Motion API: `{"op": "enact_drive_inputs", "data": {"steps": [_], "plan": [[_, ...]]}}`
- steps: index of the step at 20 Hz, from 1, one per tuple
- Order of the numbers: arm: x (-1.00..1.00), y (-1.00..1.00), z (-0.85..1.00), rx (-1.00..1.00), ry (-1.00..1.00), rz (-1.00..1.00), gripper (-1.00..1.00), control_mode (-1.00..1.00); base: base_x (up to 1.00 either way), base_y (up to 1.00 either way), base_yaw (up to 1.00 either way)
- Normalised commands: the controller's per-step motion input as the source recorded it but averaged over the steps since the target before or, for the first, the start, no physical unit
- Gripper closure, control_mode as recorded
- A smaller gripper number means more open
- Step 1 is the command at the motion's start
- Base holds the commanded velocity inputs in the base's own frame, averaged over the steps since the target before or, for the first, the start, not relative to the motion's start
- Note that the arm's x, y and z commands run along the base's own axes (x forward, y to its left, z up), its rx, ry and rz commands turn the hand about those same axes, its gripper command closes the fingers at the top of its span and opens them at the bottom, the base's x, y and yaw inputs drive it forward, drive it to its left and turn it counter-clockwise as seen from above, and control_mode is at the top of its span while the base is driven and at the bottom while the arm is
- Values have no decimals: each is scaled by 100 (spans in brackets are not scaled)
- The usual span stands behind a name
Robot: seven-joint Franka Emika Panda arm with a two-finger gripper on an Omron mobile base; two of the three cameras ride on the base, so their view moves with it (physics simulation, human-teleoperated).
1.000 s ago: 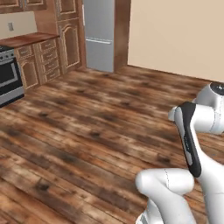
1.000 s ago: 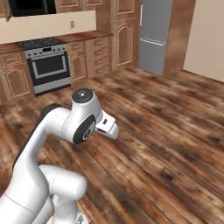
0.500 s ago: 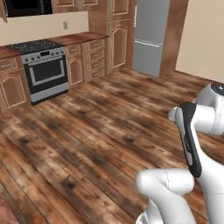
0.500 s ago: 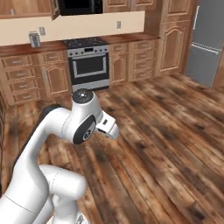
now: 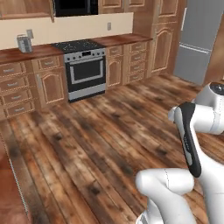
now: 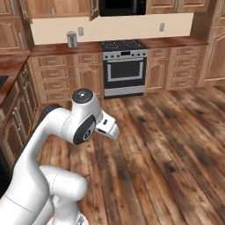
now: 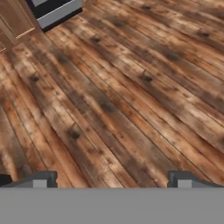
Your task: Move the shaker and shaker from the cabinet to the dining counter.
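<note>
- In the hand view the gripper [image 7: 113, 179] shows as two dark finger tips [image 7: 39, 179] at the bottom edge, one at about 7 o'clock and one at about 5 o'clock, set wide apart.
- Nothing lies between the jaws; they touch nothing and point down at bare wood plank floor [image 7: 122, 96].
- At 11 o'clock in the hand view sits the lower edge of the stove [image 7: 54, 9], with a wooden base unit beside it at 10 o'clock.
- In the left base view the white arm [image 5: 192, 135] rises at 4 o'clock, folded over the floor, well apart from every counter.
- The stove [image 5: 83, 70], steel-fronted with a dark cooktop, stands at 12 o'clock in that view, with low drawer units [image 5: 17, 87] at 10 o'clock.
- A grey toaster [image 5: 25, 43] rests on the worktop at 11 o'clock; in the right base view it is the small grey block [image 6: 72, 39] left of the stove.
- A grey refrigerator [image 5: 199, 41] stands at 2 o'clock in the left base view.
- The cabinet [image 6: 55, 8] of brown wood hangs above the worktop at 11 o'clock in the right base view, one door [image 6: 93, 9] swung outwards beside the dark microwave [image 6: 122, 6].
- The shakers are too small or too hidden to pick out on its shelf; I cannot tell where they sit.
</note>
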Motion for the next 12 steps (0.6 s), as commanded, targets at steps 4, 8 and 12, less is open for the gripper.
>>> {"op": "enact_drive_inputs", "data": {"steps": [4, 8, 12], "plan": [[0, 0, 0, 0, 0, 0, -100, 100, 74, -3, 35], [0, 0, 0, 0, 0, 0, -100, 100, 74, -3, 35], [0, 0, 0, 0, 0, 0, -100, 100, 74, -4, 35]]}}
